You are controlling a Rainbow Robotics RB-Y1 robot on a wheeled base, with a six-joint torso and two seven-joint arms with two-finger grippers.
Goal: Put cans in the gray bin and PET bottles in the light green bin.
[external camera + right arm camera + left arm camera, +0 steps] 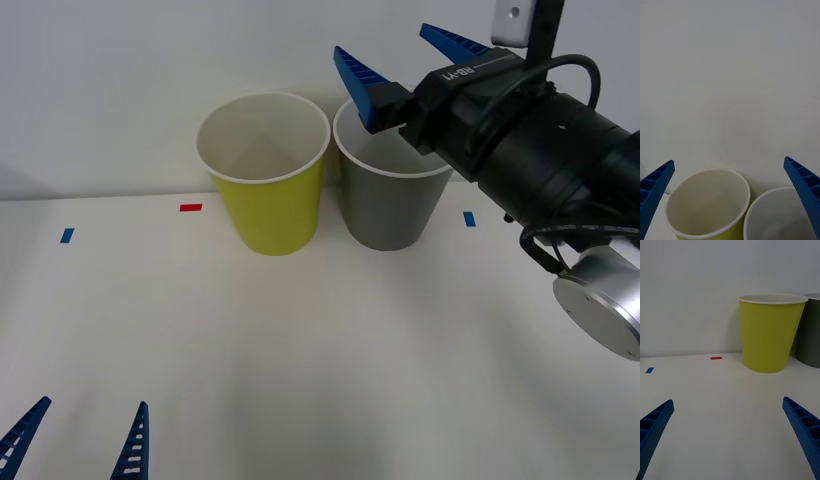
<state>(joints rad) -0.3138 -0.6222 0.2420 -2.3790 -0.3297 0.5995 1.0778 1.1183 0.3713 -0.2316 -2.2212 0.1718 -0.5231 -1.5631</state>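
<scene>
The light green bin and the gray bin stand side by side at the back of the white table, against the wall. From above, both bins look empty as far as their insides show. My right gripper hovers open over the gray bin's rim with nothing between its fingers. In its wrist view the light green bin and the gray bin lie just below the right gripper. My left gripper is open and low at the table's near left, facing the light green bin. The cans and PET bottles are out of view.
A red tape mark and blue tape marks lie on the table near the back. A white wall rises right behind the bins. The right arm's black forearm reaches in from the right.
</scene>
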